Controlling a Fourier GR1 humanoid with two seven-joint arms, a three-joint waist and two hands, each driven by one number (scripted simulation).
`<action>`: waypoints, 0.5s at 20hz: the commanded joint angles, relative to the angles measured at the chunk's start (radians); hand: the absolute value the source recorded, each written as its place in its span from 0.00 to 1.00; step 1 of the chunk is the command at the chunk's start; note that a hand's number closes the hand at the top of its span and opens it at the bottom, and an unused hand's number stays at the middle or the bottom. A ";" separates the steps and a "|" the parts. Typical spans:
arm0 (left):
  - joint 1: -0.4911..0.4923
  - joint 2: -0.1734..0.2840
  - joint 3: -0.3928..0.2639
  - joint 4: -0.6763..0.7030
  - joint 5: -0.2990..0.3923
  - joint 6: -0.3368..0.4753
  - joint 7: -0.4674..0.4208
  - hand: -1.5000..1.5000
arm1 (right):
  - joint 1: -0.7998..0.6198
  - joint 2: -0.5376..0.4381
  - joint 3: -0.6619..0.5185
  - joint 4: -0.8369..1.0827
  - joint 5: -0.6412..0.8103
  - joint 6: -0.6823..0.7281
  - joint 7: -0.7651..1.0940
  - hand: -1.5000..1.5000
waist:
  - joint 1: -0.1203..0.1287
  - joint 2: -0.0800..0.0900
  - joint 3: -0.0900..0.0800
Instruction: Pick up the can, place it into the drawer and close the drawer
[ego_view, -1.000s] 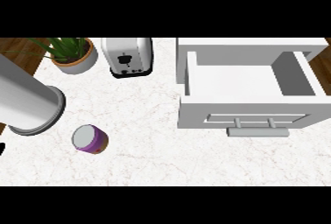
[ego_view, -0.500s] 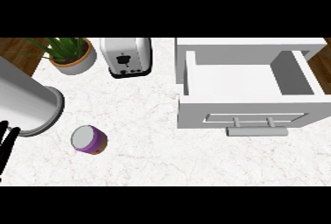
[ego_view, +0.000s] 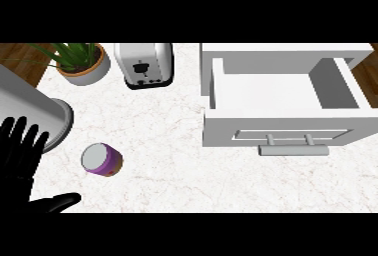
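One purple, silver-topped can (ego_view: 101, 159)

Layout of the counter (ego_view: 170, 165). The can (ego_view: 101, 159) lies at the near left, just right of the left hand (ego_view: 22, 155). The potted plant (ego_view: 80, 61) and toaster (ego_view: 145, 65) stand behind it. The open drawer (ego_view: 284, 112) sits at right, well apart.
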 joint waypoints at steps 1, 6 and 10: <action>-0.018 -0.008 -0.022 0.119 -0.015 -0.005 -0.087 0.00 | 0.009 -0.016 -0.060 -0.014 -0.056 0.037 0.032 0.00 | 0.000 0.000 0.000; -0.075 -0.006 -0.048 0.198 -0.077 0.034 -0.096 0.00 | -0.006 0.027 -0.050 -0.013 -0.010 0.051 0.030 0.00 | 0.000 0.000 0.000; -0.046 -0.008 -0.052 0.312 -0.070 0.049 -0.246 0.00 | -0.067 -0.018 -0.099 0.093 -0.017 0.075 0.002 0.00 | 0.003 0.000 0.000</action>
